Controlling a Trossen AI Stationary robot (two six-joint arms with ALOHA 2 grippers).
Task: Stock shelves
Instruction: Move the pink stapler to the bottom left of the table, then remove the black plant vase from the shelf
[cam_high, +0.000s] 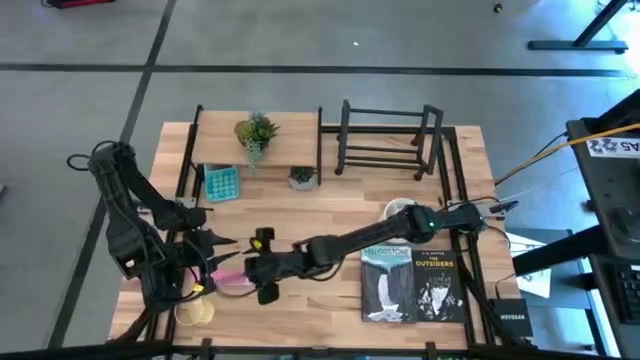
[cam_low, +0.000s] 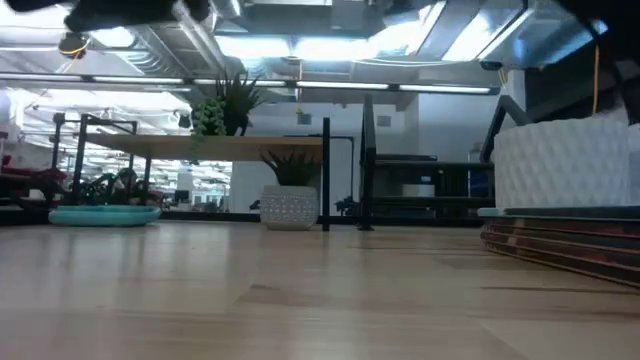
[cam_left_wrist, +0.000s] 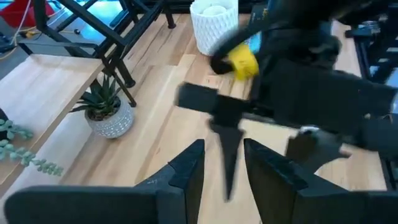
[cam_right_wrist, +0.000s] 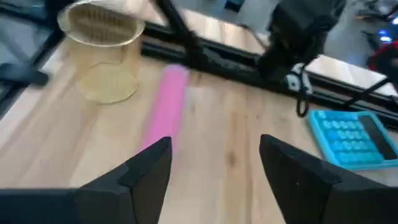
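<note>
- The light-wood shelf board on thin black metal legs (cam_high: 258, 150) stands at the far edge of the tabletop (cam_high: 330, 210). On it sits a small green potted plant (cam_high: 257, 133), the only item stocked so far, by my reading.
- The black open-frame metal bar rack (cam_high: 390, 140) stands just beside the board, towards the right arm's side, and looks empty in both the high and low views.
- Beneath or just in front of the board are a turquoise calculator (cam_high: 221, 182) and a spiky succulent in a white textured pot (cam_high: 303, 177); I cannot tell whether they count as stowed.
- Still loose on the tabletop: a pink cylinder (cam_right_wrist: 169, 102), a clear yellowish ribbed plastic cup (cam_right_wrist: 107, 50), a white textured cup (cam_high: 398, 209) and two dark paperback books (cam_high: 412, 285) lying side by side near the front.
- The right end effector (cam_right_wrist: 214, 165) reaches across the middle of the tabletop, its fingers spread wide and empty, with the pink cylinder just ahead of it.
- The left end effector (cam_left_wrist: 221, 171) hovers near the front left, close to the right one, fingers slightly apart and pinching nothing.
- Judgement: the task is at an early stage; most items remain to be placed, and the pink cylinder looks the likely next pick.
</note>
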